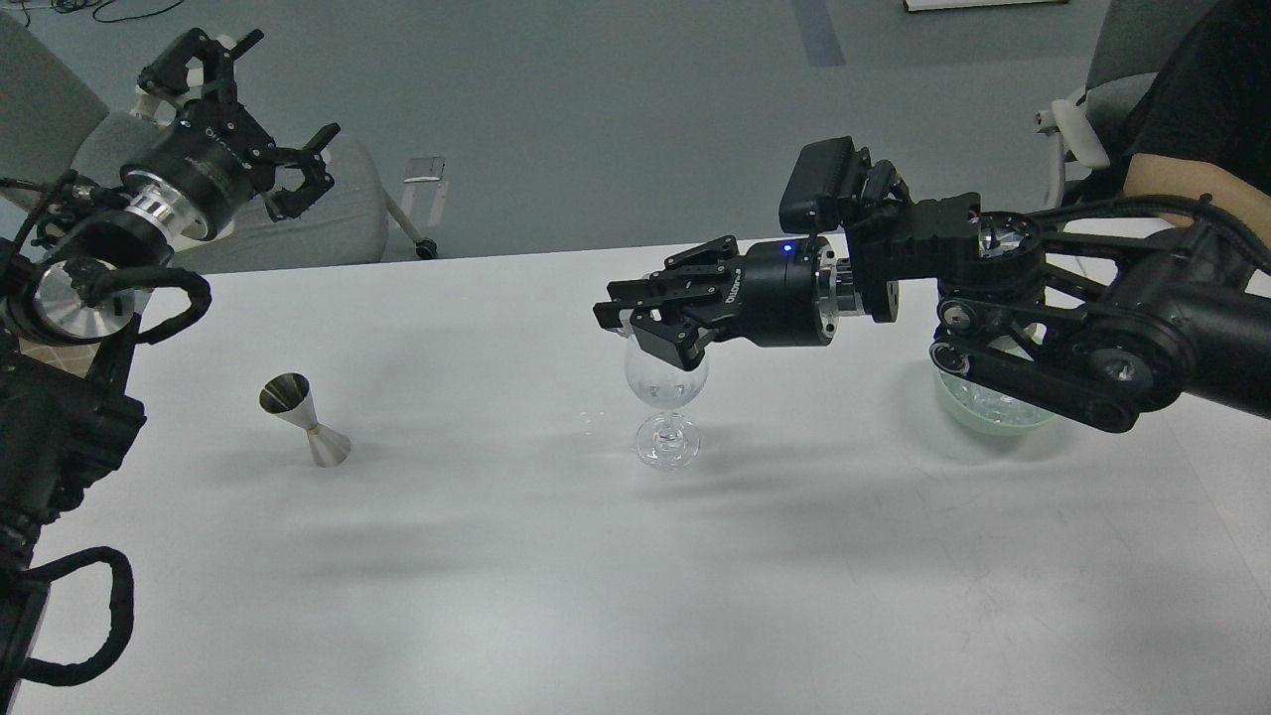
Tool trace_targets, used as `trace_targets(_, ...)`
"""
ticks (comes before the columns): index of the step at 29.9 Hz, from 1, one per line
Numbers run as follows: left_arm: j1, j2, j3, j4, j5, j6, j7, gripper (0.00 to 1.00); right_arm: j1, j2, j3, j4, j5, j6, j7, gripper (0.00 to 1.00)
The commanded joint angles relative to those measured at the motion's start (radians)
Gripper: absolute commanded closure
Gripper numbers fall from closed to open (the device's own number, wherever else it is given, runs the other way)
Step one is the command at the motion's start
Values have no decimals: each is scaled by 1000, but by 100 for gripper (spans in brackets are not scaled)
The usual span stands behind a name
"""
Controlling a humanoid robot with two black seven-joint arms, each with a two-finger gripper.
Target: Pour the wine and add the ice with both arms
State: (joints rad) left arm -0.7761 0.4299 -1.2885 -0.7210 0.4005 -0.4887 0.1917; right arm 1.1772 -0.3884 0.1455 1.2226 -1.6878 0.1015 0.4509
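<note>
the right hand (628, 320) reaches in from the right edge and hovers over the rim of the wine glass (666, 397); whether its dark fingers pinch an ice cube i cannot tell. the glass stands upright mid-tabletop (596, 576). behind the right arm, near the right edge, a pale green bowl (983, 409) holds the ice (993, 403). the left hand (260, 124), fingers spread apart and holding nothing, hangs beyond the far left corner. a steel jigger (305, 420) stands toward the left edge.

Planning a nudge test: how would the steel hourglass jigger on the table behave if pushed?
The shiny steel hourglass-shaped jigger looks rigid and probably slippery, given its polished metal. It stands upright on a narrow-waisted cone on the white table, so a high push would likely tip it; once down, it may roll in an arc.
</note>
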Motion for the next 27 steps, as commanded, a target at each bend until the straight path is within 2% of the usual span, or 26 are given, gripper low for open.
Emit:
trace_targets(1, 0, 0, 0, 0, 0, 0, 0, 2, 4, 0, -3, 0, 10, 4, 0, 0)
trace_targets(3, 0, 1, 0, 0, 0, 0, 0, 2, -1, 0, -3, 0, 10, 4, 0, 0)
trace_targets(6, 0, 1, 0, 0, -2, 0, 0, 2, -1, -3, -3, 2, 13, 4, 2, 8)
trace_targets(8, 0, 3, 0, 0, -2, 0, 0, 2, 2, -7, -6, 2, 11, 4, 3, 19)
trace_targets(16, 0, 4, -2, 0, -3, 0, 0, 2, 9, -20, -12, 0, 5, 9, 3, 41)
trace_targets(21, 0, 4, -2, 0, -3, 0, 0, 2, 25, -21, -53, 0, 0, 10, 3, 61)
trace_targets(23, 0, 4, -2, 0, -3, 0, 0, 2, 25, -21, -55, 2, 0, 10, 3, 64)
trace_targets(24, 0, 4, -2, 0, -3, 0, 0, 2, 25, -23, -57, 2, 0, 10, 3, 71)
trace_targets(26, 0, 4, -2, 0, -3, 0, 0, 2, 28, -24, -60, 2, -1, 10, 0, 77)
trace_targets(27, 0, 4, -2, 0, -3, 0, 0, 2, 35, -27, -61, 2, -1, 12, 0, 89)
